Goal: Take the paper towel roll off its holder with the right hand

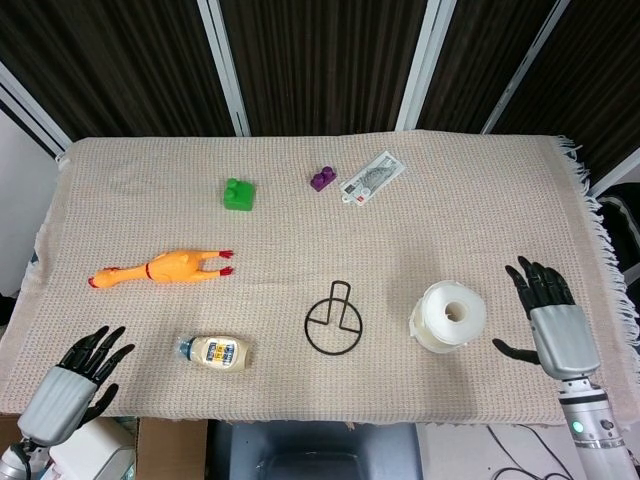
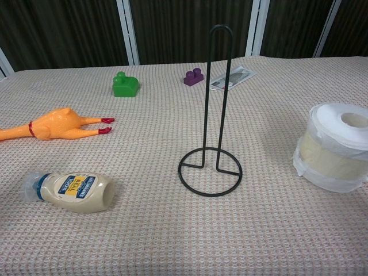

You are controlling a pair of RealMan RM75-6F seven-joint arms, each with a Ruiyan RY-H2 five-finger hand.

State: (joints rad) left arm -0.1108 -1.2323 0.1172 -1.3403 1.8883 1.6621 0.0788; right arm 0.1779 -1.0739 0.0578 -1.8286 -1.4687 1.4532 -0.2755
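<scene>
The white paper towel roll [image 1: 448,316] [image 2: 335,146] stands upright on the cloth, to the right of the bare black wire holder [image 1: 335,320] [image 2: 211,109] and apart from it. My right hand [image 1: 552,322] hovers to the right of the roll, fingers spread, holding nothing and clear of the roll. My left hand [image 1: 72,380] hovers at the near left table edge, fingers apart and empty. Neither hand shows in the chest view.
A mayonnaise bottle [image 1: 214,352] lies at the near left, a rubber chicken [image 1: 160,268] beyond it. A green block [image 1: 238,194], a purple block [image 1: 322,180] and a printed packet [image 1: 371,177] sit toward the back. The cloth's fringed edge [image 1: 602,250] runs along the right.
</scene>
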